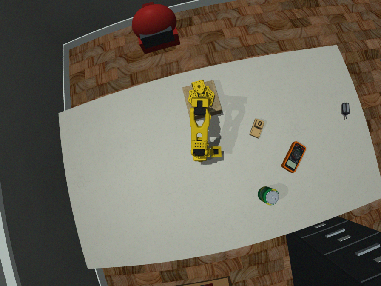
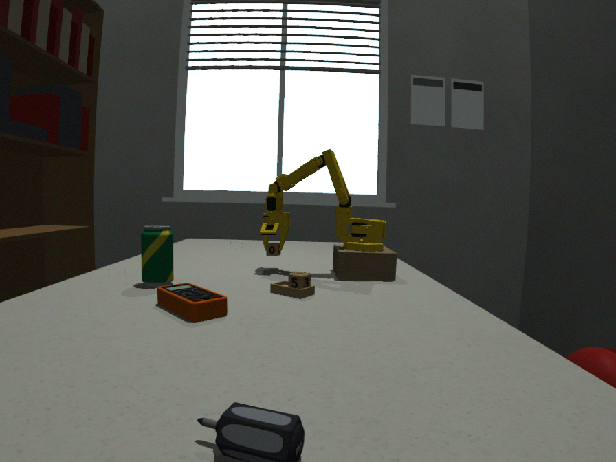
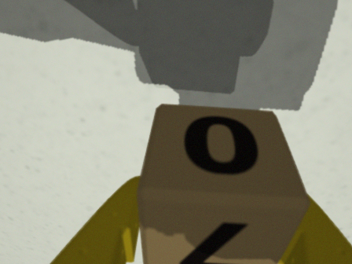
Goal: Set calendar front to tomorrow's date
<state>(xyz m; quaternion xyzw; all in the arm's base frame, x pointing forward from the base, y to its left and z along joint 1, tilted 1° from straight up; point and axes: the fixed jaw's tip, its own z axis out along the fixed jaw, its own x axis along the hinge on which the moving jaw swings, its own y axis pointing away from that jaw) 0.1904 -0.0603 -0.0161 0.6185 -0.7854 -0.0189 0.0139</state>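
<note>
One table (image 1: 129, 190) carries everything; its near edge is cut off in the exterior view. The arm (image 2: 308, 171) stands on a wood block (image 2: 365, 263), elbow high, wrist pointing down. From the top view the arm hides the gripper (image 2: 273, 248) and its load. The gripper is clamped on a cube (image 3: 220, 173), lifted clear of the table, well apart from the tray (image 2: 292, 289). Held cube: "0" reads on one face; the face below shows a partial stroke, prob. "7", cut off by the frame edge. Second cube (image 2: 299, 280) sits at one end of the tray; other slot vacant. It shows "0" on top, "5" and "3" on the sides. Meter (image 2: 191, 300) and can (image 2: 157, 253): markings too small to read. Screwdriver (image 2: 258, 432) tip only partly vis.
</note>
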